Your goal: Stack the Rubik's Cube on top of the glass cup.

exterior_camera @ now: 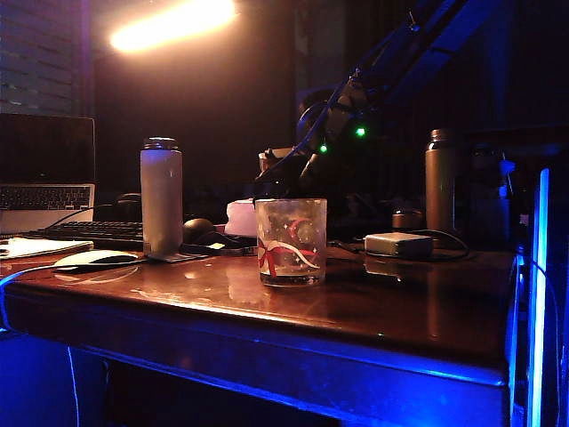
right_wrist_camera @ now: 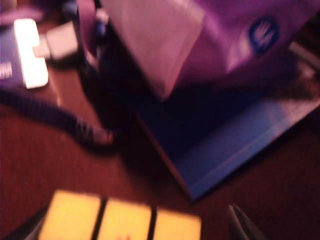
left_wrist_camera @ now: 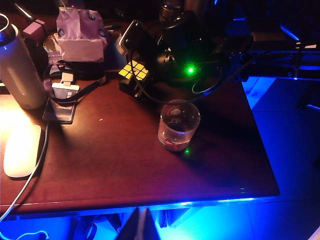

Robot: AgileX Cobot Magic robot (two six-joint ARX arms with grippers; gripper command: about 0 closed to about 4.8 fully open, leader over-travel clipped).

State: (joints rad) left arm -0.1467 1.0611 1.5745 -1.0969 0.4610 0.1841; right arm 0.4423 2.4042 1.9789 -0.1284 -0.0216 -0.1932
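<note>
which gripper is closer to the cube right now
Right. The right gripper is down at the cube, open jaws either side of it. The left gripper is out of frame, its camera looking down from well back over the table.

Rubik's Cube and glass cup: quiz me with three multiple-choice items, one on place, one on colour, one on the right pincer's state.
1. Where is the Rubik's Cube?
A) on the glass cup
B) on the table, apart from the cup
C) in the air

2. Its top face?
A) yellow
B) green
C) black

3. The right pincer?
A) shut on the cup
B) shut on the cube
C) open at the cube

B: it rests on the wood, the cup standing alone.
A: yellow squares show in both wrist views.
C: it stands wide around the cube.
The left pincer is only dark shapes at its view's edge, shut on nothing.
</note>
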